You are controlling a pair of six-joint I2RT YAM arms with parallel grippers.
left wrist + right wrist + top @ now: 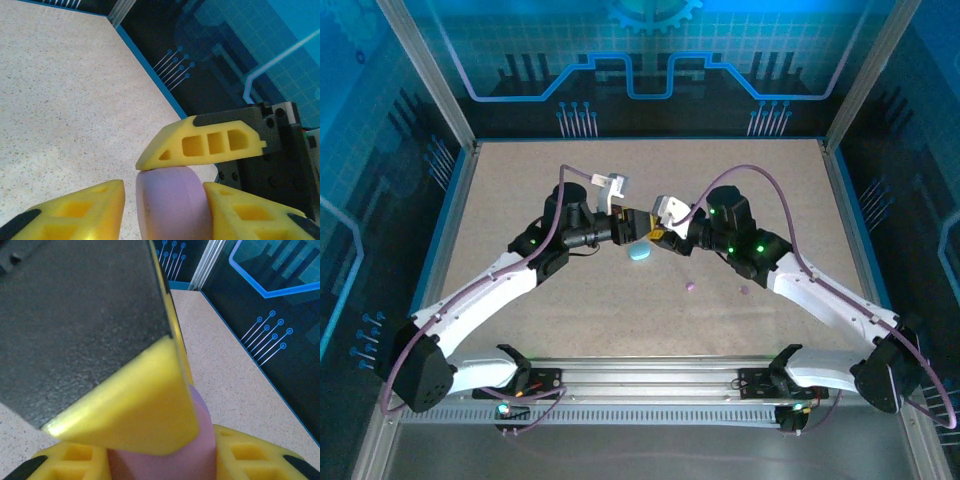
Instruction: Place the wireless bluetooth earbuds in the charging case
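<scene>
My right end effector (pixel 160 460) is clamped narrowly on the light purple case (pixel 172 210). My left end effector (pixel 164 192) seems, from a cramped view, to be closing around it. I'd brace one side and ease the lid open without twisting. I count one purple case and one teal case (pixel 640 252). Two purple earbuds (pixel 689 286) lie loose on the tabletop (pixel 620 320), to the teal case's right.

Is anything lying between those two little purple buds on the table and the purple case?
Nothing visible lies between the purple buds and the purple case, but the right gripper clamps across it.
</scene>
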